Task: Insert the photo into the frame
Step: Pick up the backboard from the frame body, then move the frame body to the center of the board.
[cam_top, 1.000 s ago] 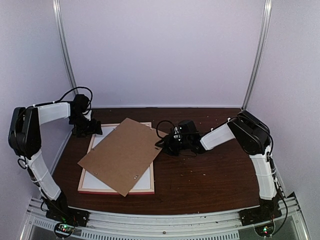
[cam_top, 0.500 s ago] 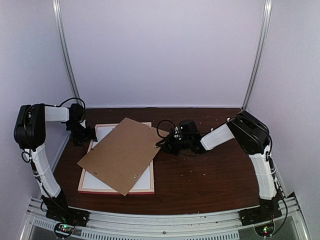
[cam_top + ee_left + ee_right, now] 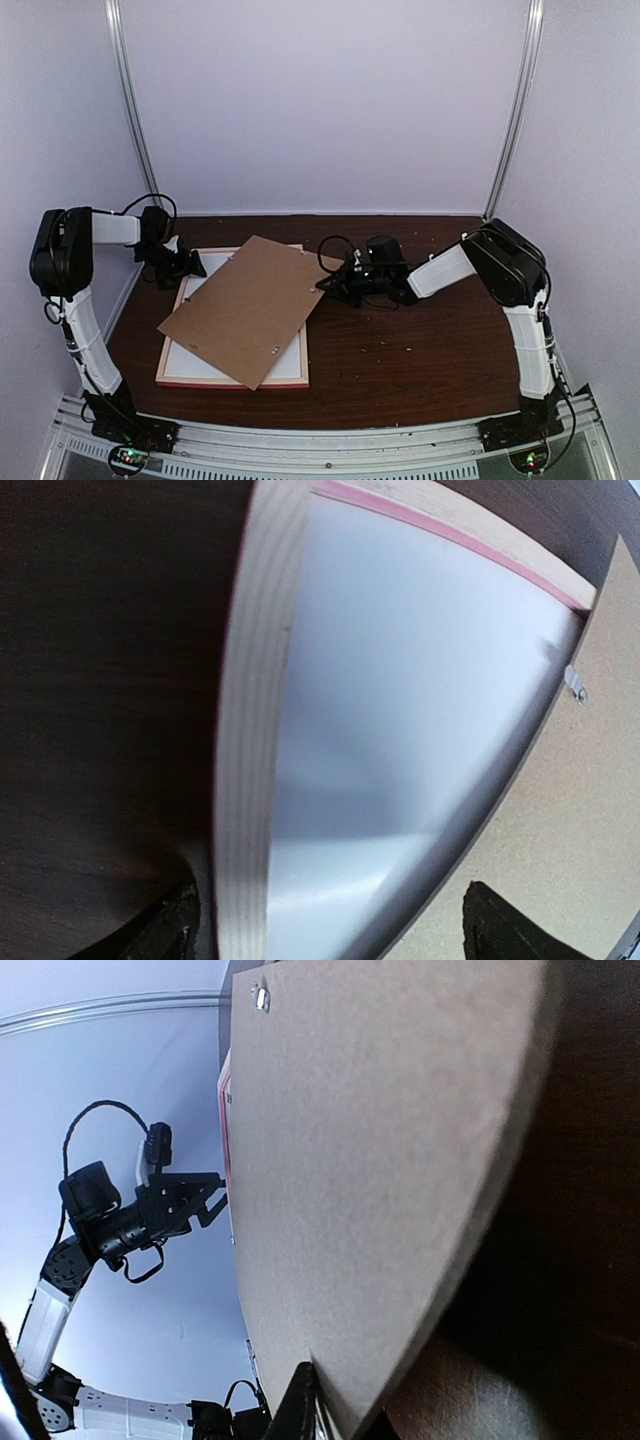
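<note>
Face down on the dark wooden table (image 3: 420, 360), the large pink-edged, pale-wood picture frame (image 3: 230, 384) lies left of centre. A white sheet (image 3: 200, 365) fills its opening; whether that is the photo's back cannot be told, and no printed landscape shows. A plain brown backing board (image 3: 245, 305) rests askew across it, apparently held aside to keep the opening reachable. The right gripper (image 3: 332, 285) is clamped on the board's far right corner. At the frame's far left corner, the left gripper (image 3: 192, 266) hovers with fingers (image 3: 170, 930) apart astride the rail, seemingly ready to steady it.
</note>
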You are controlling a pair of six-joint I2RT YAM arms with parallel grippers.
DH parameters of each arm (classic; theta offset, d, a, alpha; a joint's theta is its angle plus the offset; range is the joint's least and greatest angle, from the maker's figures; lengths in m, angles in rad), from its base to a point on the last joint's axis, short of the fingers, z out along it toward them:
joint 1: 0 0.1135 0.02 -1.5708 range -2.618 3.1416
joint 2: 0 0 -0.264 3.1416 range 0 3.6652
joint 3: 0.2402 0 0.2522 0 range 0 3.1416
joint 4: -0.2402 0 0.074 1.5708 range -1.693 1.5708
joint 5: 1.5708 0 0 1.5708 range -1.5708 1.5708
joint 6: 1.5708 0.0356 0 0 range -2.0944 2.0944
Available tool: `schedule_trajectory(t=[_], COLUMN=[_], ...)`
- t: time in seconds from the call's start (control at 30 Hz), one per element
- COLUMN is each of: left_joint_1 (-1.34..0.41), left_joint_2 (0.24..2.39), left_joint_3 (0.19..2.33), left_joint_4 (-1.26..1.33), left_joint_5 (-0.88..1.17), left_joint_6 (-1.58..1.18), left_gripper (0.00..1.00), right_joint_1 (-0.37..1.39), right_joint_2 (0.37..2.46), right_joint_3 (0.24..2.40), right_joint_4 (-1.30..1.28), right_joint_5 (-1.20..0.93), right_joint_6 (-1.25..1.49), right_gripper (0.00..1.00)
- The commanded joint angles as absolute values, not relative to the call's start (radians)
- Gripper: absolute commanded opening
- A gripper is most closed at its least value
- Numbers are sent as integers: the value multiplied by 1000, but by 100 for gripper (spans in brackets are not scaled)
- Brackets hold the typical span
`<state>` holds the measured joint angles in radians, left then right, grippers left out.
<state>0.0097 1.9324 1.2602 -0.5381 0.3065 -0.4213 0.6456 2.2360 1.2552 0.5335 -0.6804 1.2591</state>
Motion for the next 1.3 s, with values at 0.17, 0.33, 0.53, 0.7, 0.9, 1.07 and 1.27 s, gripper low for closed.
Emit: schedule_trajectory(t=[0.17, 0.33, 0.53, 0.7, 0.9, 1.07, 1.27], left_joint_1=[-163, -280, -404, -460, -477, -477, -477], left_joint_2=[1890, 1898, 1929, 1956, 1917, 1852, 1809], left_joint_3=[1168, 1173, 1214, 1269, 1255, 1201, 1157], left_joint_4=[-426, -365, -308, -299, -311, -400, -493], left_joint_5=[359, 297, 214, 195, 179, 90, 29], left_joint_6=[-511, -589, -695, -749, -751, -660, -552], left_gripper=[92, 91, 91, 92, 92, 86, 77], right_joint_1=[566, 483, 329, 222, 161, 144, 133], right_joint_2=[2126, 2045, 1895, 1786, 1692, 1632, 1541], right_joint_3=[1203, 1127, 1026, 993, 979, 932, 913], right_joint_4=[353, 311, 187, 27, -124, -61, -31], right_joint_5=[-749, -800, -862, -917, -950, -1003, -1042], right_joint_6=[1095, 1038, 940, 806, 709, 780, 853], right_gripper=[0, 0, 0, 0, 0, 0, 0])
